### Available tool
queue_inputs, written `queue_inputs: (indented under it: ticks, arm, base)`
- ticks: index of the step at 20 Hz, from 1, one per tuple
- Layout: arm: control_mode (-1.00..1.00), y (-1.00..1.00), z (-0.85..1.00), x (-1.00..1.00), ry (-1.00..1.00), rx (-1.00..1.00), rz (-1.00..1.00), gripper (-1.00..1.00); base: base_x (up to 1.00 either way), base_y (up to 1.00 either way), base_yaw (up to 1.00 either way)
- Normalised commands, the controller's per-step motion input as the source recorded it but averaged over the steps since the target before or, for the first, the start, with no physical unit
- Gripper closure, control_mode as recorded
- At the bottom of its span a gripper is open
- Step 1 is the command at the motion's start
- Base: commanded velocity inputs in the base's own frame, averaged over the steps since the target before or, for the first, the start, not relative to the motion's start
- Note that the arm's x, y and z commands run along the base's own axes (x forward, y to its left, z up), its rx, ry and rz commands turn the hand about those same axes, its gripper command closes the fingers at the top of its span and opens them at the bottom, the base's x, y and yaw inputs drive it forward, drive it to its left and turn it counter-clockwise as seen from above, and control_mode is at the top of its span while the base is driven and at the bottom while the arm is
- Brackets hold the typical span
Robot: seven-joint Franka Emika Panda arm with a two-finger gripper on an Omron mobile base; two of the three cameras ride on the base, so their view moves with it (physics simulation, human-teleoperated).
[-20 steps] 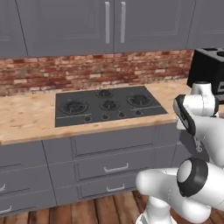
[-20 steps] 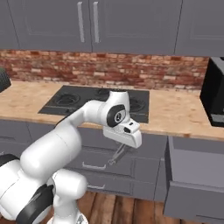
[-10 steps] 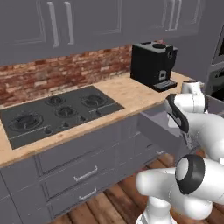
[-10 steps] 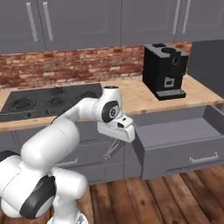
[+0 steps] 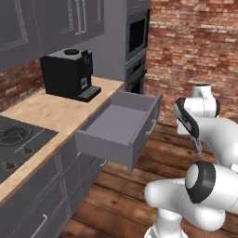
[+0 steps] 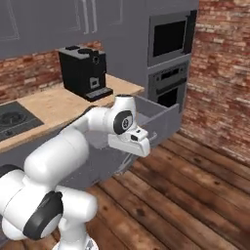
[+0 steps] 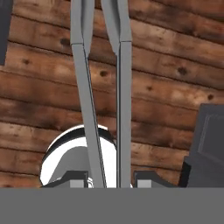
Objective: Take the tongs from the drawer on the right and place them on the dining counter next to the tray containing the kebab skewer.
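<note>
Two thin silvery arms of the tongs point(image 5: 199, 148) hang below your tool point(image 5: 195, 138) in the left base view, over the wooden floor point(image 5: 139, 186) and well clear of the drawer point(image 5: 122, 128), which stands pulled out and bare inside; you have the tongs lifted free, so the arm carries them tucked close to its own body for the trip, I judge. In the right base view the tool point(image 6: 128, 157) sits in front of the open drawer point(image 6: 161, 117), with the tongs point(image 6: 121, 165) dangling downward from it, and the coffee machine point(image 6: 84, 71) stands on the counter behind. In the hand view the tongs point(image 7: 105, 87) run straight up between the fingertips point(image 7: 72, 179), their arms nearly parallel and close together: your tool is clenched narrowly on them, squeezing them almost shut, above the floor planks point(image 7: 166, 57).
</note>
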Motion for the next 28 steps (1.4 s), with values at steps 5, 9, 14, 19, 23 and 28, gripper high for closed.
queue_inputs:
  ticks: [5, 9, 14, 19, 23, 28]
  arm:
    - [1.00, 0.00, 0.00, 0.00, 0.00, 0.00, 0.00, 1.00]
    - [1.00, 0.00, 0.00, 0.00, 0.00, 0.00, 0.00, 1.00]
    - [1.00, 0.00, 0.00, 0.00, 0.00, 0.00, 0.00, 1.00]
    - [1.00, 0.00, 0.00, 0.00, 0.00, 0.00, 0.00, 1.00]
    - [1.00, 0.00, 0.00, 0.00, 0.00, 0.00, 0.00, 1.00]
    - [1.00, 0.00, 0.00, 0.00, 0.00, 0.00, 0.00, 1.00]
  base:
    - [-0.09, 0.00, -0.81]
    - [-0.06, -0.02, -0.79]
    - [-0.01, -0.06, -0.73]
    - [0.00, -0.05, -0.64]
    - [0.02, 0.00, -0.61]
    - [0.06, 0.00, -0.61]
